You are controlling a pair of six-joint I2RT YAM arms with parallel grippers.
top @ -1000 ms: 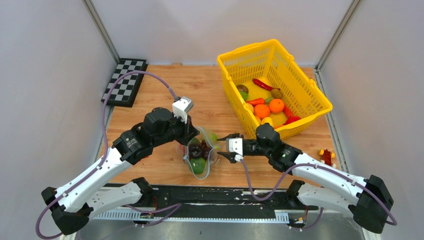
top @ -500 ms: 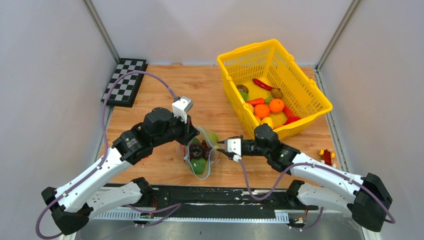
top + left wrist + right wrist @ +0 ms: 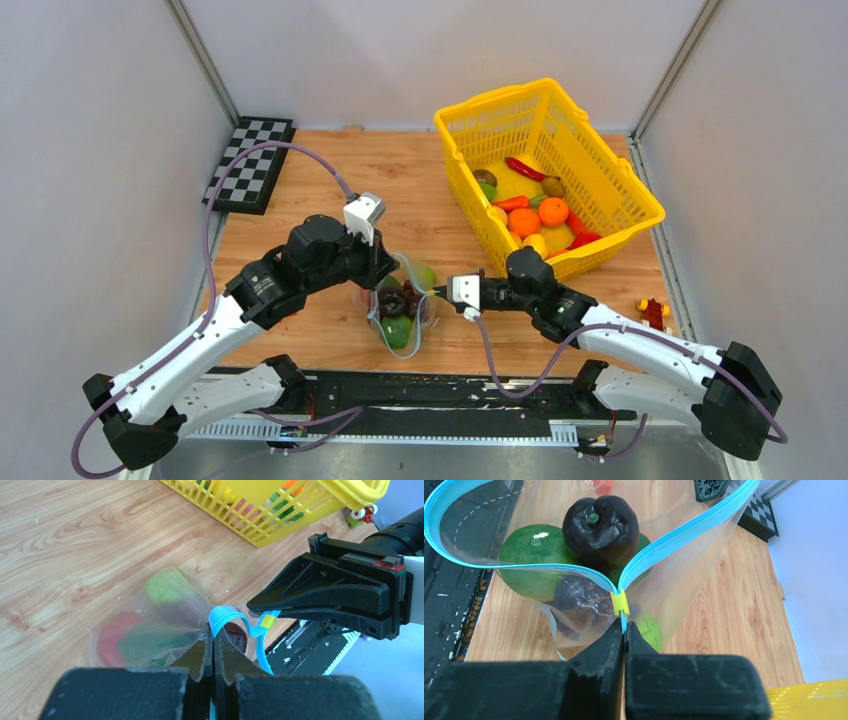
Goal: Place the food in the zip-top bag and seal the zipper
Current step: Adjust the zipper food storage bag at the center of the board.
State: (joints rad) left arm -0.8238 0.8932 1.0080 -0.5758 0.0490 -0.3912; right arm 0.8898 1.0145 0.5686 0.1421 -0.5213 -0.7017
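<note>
The clear zip-top bag stands on the wooden table between my arms, mouth open. It holds a dark fruit, a green fruit and other food. My left gripper is shut on one side of the teal-blue zipper. My right gripper is shut on one end of the zipper, just behind a small yellow slider. In the top view the left gripper is at the bag's left and the right gripper at its right.
A yellow mesh basket with oranges, peppers and other food stands at the back right, close behind my right arm. A folded checkerboard lies at the back left. A small red and yellow toy lies at the right edge.
My right gripper went from open to shut on the zipper end. The left arm and the bag stayed put.
</note>
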